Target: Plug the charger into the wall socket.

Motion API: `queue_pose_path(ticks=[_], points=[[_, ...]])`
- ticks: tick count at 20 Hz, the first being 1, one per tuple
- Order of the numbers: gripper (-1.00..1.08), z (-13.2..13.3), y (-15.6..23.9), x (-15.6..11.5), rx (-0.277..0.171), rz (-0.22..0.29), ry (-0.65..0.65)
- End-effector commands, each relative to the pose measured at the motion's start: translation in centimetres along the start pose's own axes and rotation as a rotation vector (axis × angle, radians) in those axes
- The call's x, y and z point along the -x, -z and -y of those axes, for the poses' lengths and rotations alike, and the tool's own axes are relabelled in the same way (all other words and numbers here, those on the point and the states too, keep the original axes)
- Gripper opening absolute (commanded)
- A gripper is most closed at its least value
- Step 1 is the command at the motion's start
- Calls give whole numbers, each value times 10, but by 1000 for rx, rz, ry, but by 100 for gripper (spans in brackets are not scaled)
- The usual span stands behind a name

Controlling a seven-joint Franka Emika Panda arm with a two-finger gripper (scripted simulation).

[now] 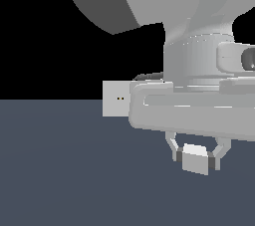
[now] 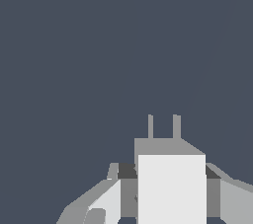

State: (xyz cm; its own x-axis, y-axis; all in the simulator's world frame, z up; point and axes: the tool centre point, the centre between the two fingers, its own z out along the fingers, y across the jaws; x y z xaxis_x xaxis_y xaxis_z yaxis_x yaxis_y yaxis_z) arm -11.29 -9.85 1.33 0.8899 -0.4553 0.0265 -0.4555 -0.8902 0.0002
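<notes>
While no writing shows on anything, exterior view: one gripper (image 1: 196, 157) pinches one charger (image 1: 194, 159) above the floor (image 1: 64, 170) | one wall socket (image 1: 116, 98), two holes, stands apart toward that view's left | wrist view: charger (image 2: 171, 188) between fingers (image 2: 106, 198), two prongs (image 2: 163, 127)

From my remote station, the exterior view shows a flat, dark slate-blue floor (image 1: 60, 170) running to a straight horizon beneath a featureless black backdrop (image 1: 35, 46); I see the same plain, evenly lit slate surface filling the wrist view
</notes>
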Motion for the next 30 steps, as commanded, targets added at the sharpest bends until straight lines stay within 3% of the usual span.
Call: queue_pose_path(ticks=[1, 7, 20, 30], points=[[-100, 5, 3, -3, 0, -1, 16], [-100, 31, 20, -15, -1, -2, 111], [-100, 132, 78, -37, -10, -2, 440], [-100, 148, 86, -37, -13, -1, 492]])
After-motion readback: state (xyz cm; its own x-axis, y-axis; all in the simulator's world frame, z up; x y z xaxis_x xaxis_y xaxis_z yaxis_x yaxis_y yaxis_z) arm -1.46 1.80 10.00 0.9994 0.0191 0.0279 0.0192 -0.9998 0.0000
